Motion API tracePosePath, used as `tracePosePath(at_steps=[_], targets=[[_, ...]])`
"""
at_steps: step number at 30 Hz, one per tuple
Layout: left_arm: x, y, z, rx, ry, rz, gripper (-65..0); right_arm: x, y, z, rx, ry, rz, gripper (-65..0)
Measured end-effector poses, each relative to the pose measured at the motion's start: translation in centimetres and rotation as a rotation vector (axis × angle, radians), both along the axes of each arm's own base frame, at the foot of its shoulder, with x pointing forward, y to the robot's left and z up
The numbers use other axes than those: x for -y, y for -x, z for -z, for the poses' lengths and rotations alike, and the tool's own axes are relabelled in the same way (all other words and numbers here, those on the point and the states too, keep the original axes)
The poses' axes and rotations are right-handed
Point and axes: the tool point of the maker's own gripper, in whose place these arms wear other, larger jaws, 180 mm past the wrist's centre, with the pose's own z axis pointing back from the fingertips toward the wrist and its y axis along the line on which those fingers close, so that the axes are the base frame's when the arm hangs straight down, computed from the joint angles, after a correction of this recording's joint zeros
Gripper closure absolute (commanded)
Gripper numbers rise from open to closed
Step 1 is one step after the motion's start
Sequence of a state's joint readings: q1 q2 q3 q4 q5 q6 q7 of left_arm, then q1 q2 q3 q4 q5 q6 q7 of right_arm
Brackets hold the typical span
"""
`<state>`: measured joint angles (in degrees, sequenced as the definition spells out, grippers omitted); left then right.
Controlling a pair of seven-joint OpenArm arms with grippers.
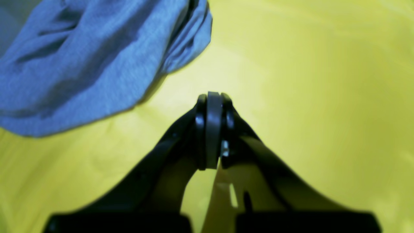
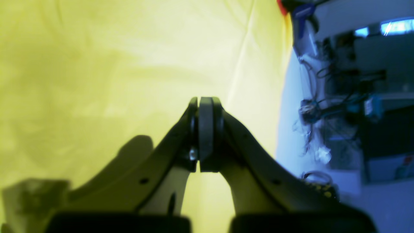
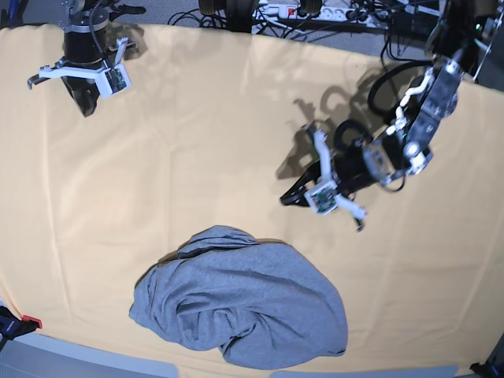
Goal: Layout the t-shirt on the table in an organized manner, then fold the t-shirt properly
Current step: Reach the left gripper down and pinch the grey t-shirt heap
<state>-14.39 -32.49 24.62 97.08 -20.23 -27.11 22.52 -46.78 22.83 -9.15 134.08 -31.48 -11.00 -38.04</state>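
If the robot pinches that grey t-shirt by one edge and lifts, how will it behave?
The t-shirt lies crumpled in soft folds, so it will probably drape limply and unfurl rather than hold its shape. It looks like thin fabric, likely light. Pushed, it would probably bunch up on the cloth-covered table rather than slide cleanly.

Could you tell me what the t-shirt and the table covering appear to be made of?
The t-shirt looks like soft heathered grey knit, probably cotton jersey: matte, fine flecking, limp rumpled folds. The table is covered in thin pale yellow-orange woven cloth, matte, with faint creases; what lies beneath it is hidden.
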Motion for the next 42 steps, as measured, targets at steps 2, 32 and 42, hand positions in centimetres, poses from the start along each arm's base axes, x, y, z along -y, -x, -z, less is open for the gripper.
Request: tracePosePath(at_steps=[2,32,42], targets=[[1.0,-2.2,0.0,0.004,0.005,-0.001,0.0,-0.2,0.1,0.1,0.0,-0.02,0.021,0.0],[9.5,-10.2,7.5,-0.129,-0.085,0.077,0.0,-0.9,0.9,0.9,-0.033,-0.051,0.044,0.0],[9.7,-10.0,3.7,-0.283,-0.187,0.135,0.0,-0.9,0.8,0.8,-0.029,-0.046,0.035,0.0]])
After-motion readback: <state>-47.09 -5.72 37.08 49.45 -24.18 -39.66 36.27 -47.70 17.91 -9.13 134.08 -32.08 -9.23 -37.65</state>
